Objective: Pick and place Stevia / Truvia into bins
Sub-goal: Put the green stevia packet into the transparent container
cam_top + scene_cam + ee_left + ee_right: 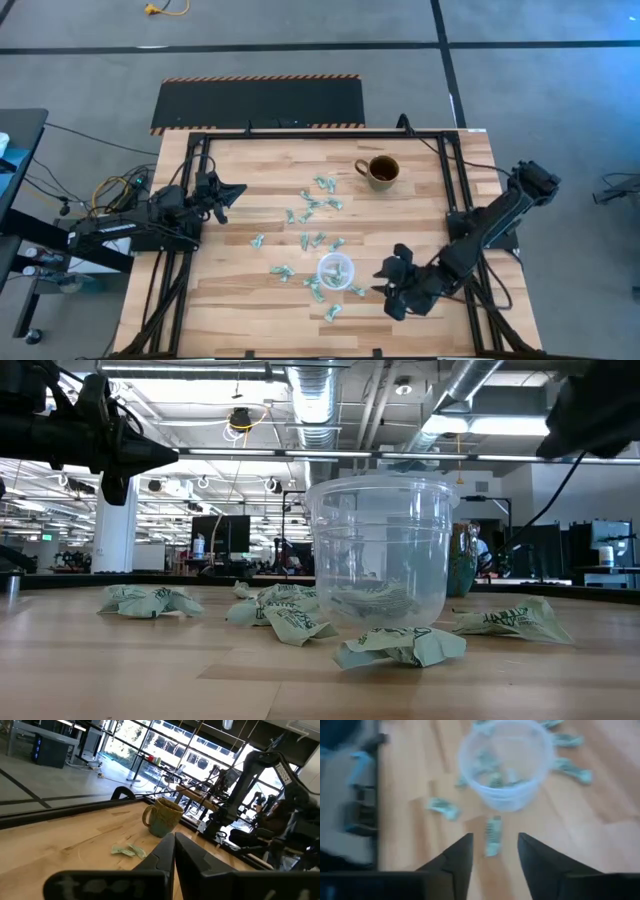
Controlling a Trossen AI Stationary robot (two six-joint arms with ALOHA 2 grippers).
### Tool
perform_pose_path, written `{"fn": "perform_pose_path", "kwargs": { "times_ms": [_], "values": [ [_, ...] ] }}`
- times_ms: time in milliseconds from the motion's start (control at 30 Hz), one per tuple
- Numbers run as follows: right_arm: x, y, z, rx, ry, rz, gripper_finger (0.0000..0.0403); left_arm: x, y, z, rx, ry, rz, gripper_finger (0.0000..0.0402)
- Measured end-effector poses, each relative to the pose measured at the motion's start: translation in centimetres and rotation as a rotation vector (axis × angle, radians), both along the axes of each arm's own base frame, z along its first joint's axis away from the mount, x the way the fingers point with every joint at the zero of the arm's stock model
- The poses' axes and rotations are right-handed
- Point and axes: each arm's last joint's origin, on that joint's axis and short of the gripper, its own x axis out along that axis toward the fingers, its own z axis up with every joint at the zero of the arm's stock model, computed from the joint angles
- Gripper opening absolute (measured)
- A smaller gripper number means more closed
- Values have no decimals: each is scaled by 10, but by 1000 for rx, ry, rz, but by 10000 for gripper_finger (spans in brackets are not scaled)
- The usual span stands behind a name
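Several pale green sachets (318, 208) lie flat on the wooden table, scattered around and beyond a clear plastic cup (335, 270). The cup stands upright near the front edge, and a few sachets lie inside it (495, 779). My right gripper (386, 283) hovers just right of the cup, slanting down toward the table, open and empty. One sachet (492, 836) lies on the table just ahead of its fingers. My left gripper (234, 192) waits shut and level above the table's left side, holding nothing.
A brown handled mug (379, 171) stands at the far right of the table. Black frame rails (455, 180) run along the table's left, right and far edges. Bare wood (260, 310) lies at the front left.
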Motion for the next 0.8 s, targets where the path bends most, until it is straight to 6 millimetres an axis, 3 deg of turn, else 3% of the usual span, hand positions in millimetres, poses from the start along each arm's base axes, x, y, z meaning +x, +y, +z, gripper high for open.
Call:
{"fn": "perform_pose_path", "kwargs": {
  "times_ms": [300,567,800],
  "values": [
    [10,8,-49,-50,58,-1,254,0,0,0,0,0,1,0],
    [28,15,-73,-52,53,75,260,0,0,0,-1,2,3,0],
    [41,6,-97,-40,130,71,260,0,0,0,-1,2,3,0]
  ]
}}
